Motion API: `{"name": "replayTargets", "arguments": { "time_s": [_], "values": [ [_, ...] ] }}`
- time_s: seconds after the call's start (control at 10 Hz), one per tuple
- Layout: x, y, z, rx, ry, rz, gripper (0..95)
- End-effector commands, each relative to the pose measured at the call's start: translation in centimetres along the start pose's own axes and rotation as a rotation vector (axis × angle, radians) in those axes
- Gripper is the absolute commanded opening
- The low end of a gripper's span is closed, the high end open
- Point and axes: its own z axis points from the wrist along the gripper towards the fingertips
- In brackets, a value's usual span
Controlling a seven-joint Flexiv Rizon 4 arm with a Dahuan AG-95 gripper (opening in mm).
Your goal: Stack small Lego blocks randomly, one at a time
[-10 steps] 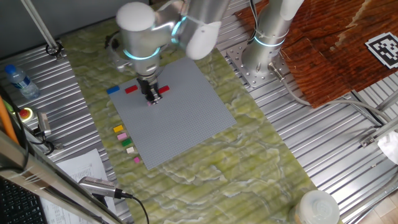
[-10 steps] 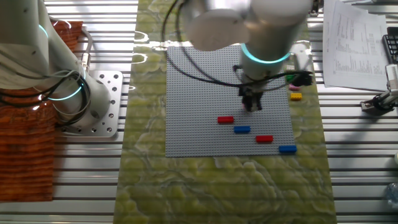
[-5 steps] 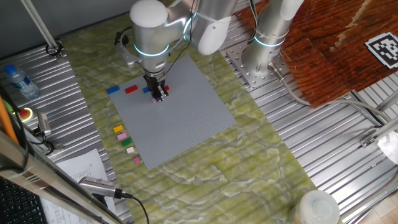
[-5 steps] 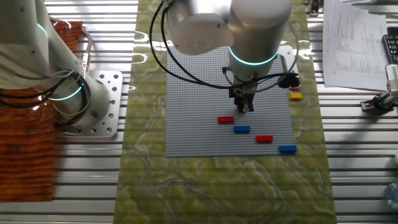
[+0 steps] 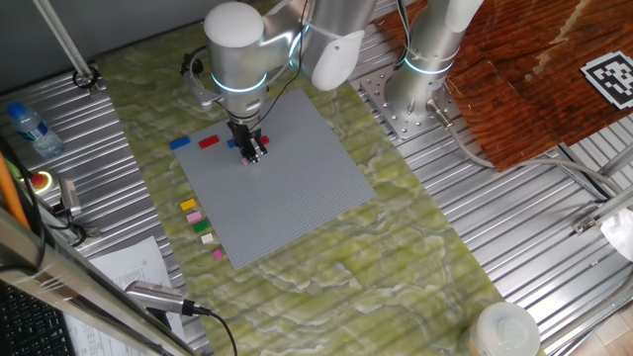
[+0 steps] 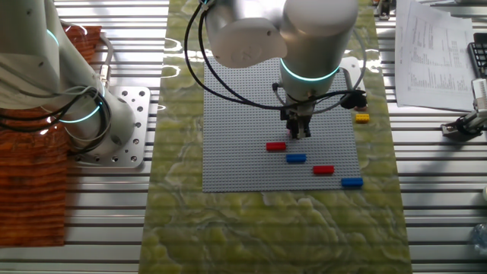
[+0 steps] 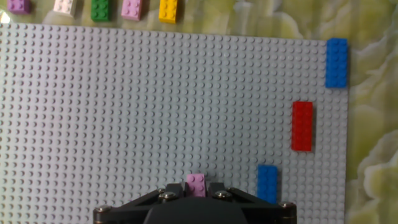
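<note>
My gripper (image 7: 197,190) is shut on a small pink Lego block (image 7: 197,184), held low over the grey baseplate (image 7: 124,112). A blue block (image 7: 267,183) lies just right of it, with a red block (image 7: 302,126) and another blue block (image 7: 336,62) farther on. In the other fixed view the gripper (image 6: 300,132) stands close to a red block (image 6: 275,146) and a blue block (image 6: 296,158). In one fixed view the gripper (image 5: 252,150) is near the middle of the plate's far edge. Loose pink (image 7: 18,6), cream (image 7: 65,6), green (image 7: 99,9), pink (image 7: 132,9) and yellow (image 7: 168,10) blocks line the plate's edge.
A second robot arm's base (image 5: 425,79) stands beside the baseplate (image 5: 297,188). A red block (image 6: 323,170) and a blue block (image 6: 351,182) lie near the plate's corner. A water bottle (image 5: 28,129) and papers (image 6: 434,53) lie off the green mat.
Over the last second the gripper moved only a little with the pink block over the baseplate, near the red and blue blocks. It has hardly moved in the last half second.
</note>
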Motion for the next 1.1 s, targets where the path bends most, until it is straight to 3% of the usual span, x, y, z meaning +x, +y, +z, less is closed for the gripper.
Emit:
{"name": "replayTargets", "arguments": {
  "time_s": [0.1, 1.1],
  "values": [
    [0.0, 0.06, 0.06, -0.004, -0.001, -0.008, 0.0],
    [0.11, -0.12, 0.52, 0.007, 0.008, -0.065, 0.0]
  ]
}}
